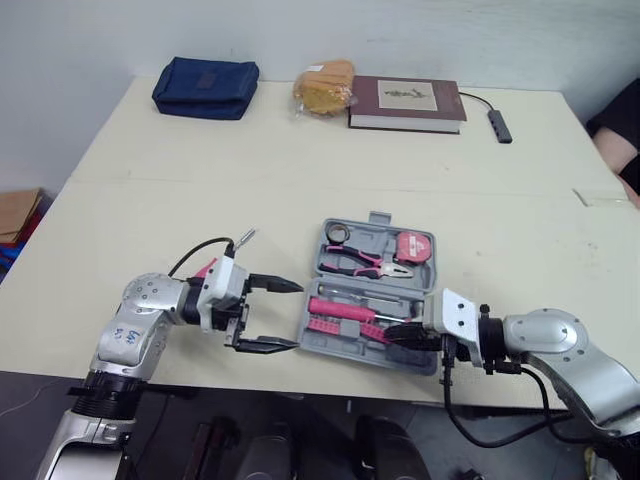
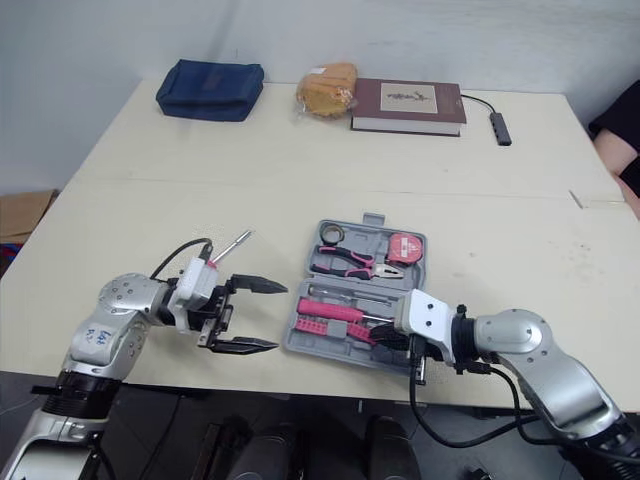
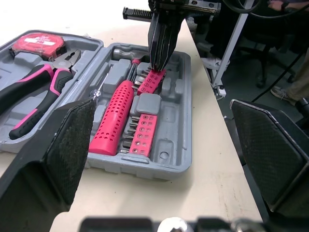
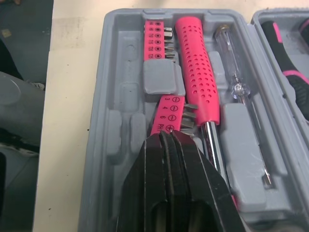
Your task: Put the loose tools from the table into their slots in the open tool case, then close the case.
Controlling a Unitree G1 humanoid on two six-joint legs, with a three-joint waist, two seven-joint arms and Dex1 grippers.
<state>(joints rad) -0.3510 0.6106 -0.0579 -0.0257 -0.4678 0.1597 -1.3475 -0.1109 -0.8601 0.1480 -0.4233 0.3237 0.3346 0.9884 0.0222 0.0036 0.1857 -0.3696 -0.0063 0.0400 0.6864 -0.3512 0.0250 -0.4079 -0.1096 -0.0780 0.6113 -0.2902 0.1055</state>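
Observation:
The grey tool case (image 1: 312,345) lies open near the table's front edge. Its far half holds pink pliers (image 1: 365,262), a tape measure (image 1: 413,246) and a tape roll (image 1: 337,234). In its near half are a pink-handled hammer, a clear tester screwdriver (image 4: 236,87) and pink bit holders (image 4: 169,116). My right gripper (image 4: 169,137) is shut, its tips resting on one tilted bit holder. My left gripper (image 1: 298,315) stands open just left of the case with nothing between its fingers. Behind it on the table lies a loose small screwdriver (image 1: 243,238).
At the far edge of the table are a blue pouch (image 1: 205,87), a bag of bread (image 1: 324,86), a brown book (image 1: 405,102) and a cable hub (image 1: 500,125). A person's arm (image 1: 620,135) shows at the right. The case sits close to the table's front edge.

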